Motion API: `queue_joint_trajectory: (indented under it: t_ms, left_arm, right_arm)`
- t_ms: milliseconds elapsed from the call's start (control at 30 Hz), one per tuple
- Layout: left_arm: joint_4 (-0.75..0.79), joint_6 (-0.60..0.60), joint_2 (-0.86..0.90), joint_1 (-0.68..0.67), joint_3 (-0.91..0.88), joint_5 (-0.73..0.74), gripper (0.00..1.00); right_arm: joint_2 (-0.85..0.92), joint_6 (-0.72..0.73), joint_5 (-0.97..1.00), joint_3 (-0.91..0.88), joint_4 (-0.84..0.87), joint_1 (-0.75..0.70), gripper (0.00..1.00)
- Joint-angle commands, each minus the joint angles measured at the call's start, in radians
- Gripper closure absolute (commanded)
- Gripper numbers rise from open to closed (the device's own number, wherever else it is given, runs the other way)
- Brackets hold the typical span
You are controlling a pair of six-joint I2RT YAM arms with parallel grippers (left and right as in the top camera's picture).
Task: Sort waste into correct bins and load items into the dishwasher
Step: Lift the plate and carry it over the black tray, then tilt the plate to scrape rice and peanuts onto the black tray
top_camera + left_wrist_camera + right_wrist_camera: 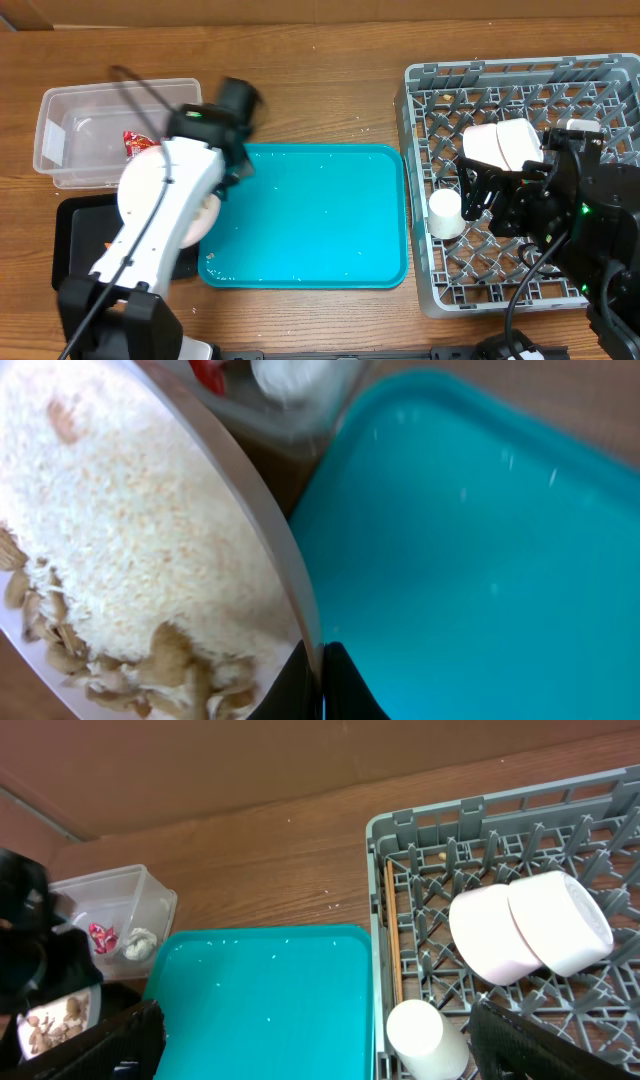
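Note:
A white plate [130,510] carrying rice and beige food scraps [160,665] is pinched at its rim by my left gripper [320,685], which is shut on it. In the overhead view the plate [150,190] hangs tilted over the black tray [75,235], beside the clear tub [70,135] that holds a red wrapper [135,143] and a white paper ball [138,942]. Two white bowls [490,935] lie in the grey dish rack [520,80], and chopsticks [393,930] rest along its left wall. My right gripper [320,1055] stands wide open above the rack's left edge, holding nothing.
The teal tray [310,215] lies between the bins and the rack, dotted with a few white grains. A white cup [445,212] stands in the rack close to my right gripper's fingers. My left arm [165,200] crosses over the plate and the black tray.

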Motion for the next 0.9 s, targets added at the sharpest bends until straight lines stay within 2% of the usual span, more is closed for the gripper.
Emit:
queue_joint_trajectory:
  t_ms: [0,233,533,867]
  left_arm:
    - [0.055,0.080,-0.019,0.098,0.005,0.149,0.96]
    - [0.184,0.082,-0.023,0.230,-0.074,0.227,0.96]
    - [0.291,0.078,-0.127,0.241,-0.092,0.271,0.95]
    - [0.317,0.079,-0.298,0.290,-0.190,0.272,0.95]
  right_arm:
    - [-0.002,-0.002,0.002,0.013,0.005,0.004,0.00]
    - [-0.002,-0.002,0.002,0.013,0.005,0.004,0.00]
    - [-0.002,-0.002,0.002,0.013,0.005,0.004,0.00]
    - [-0.002,-0.002,0.002,0.013,0.005,0.004,0.00]
